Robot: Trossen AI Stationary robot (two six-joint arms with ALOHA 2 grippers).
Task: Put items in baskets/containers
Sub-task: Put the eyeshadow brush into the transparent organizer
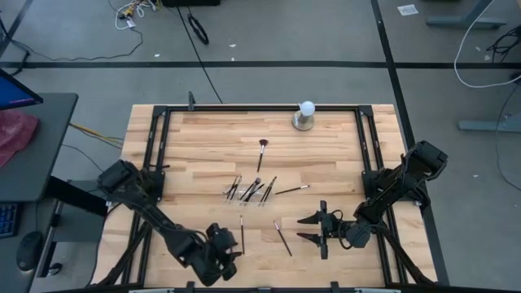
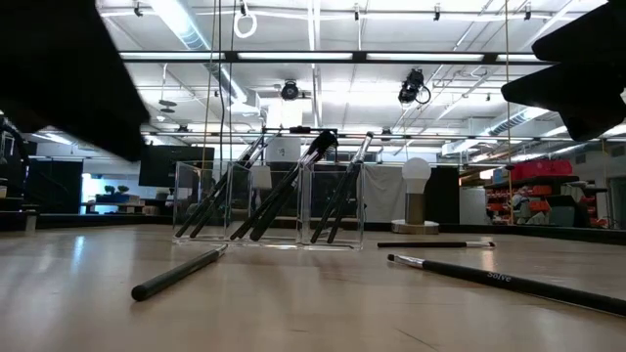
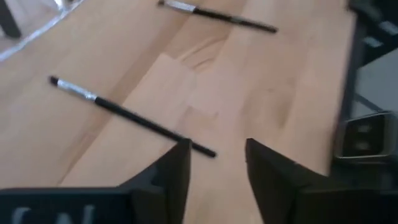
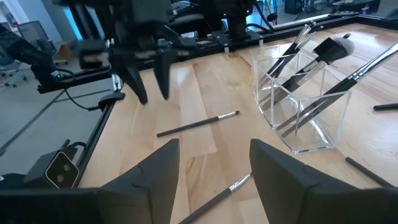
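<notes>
A clear container (image 1: 248, 195) (image 4: 298, 112) at mid-table holds several dark brushes leaning on its walls. A loose brush (image 1: 242, 232) (image 3: 130, 115) lies flat near the front edge. My left gripper (image 1: 230, 248) (image 3: 217, 165) hovers open just above this brush's handle end, and nothing is between its fingers. A second loose brush (image 1: 282, 238) (image 4: 217, 193) lies between the two grippers. My right gripper (image 1: 316, 229) (image 4: 214, 165) waits open at the front right and points toward the left one. Two more brushes (image 1: 293, 190) (image 1: 262, 153) lie flat beside and beyond the container.
A white ball on a round metal base (image 1: 305, 115) stands at the far edge. A black frame rail (image 1: 155, 155) runs along the table's sides and far edge. A loose brush lies between the container and the ball.
</notes>
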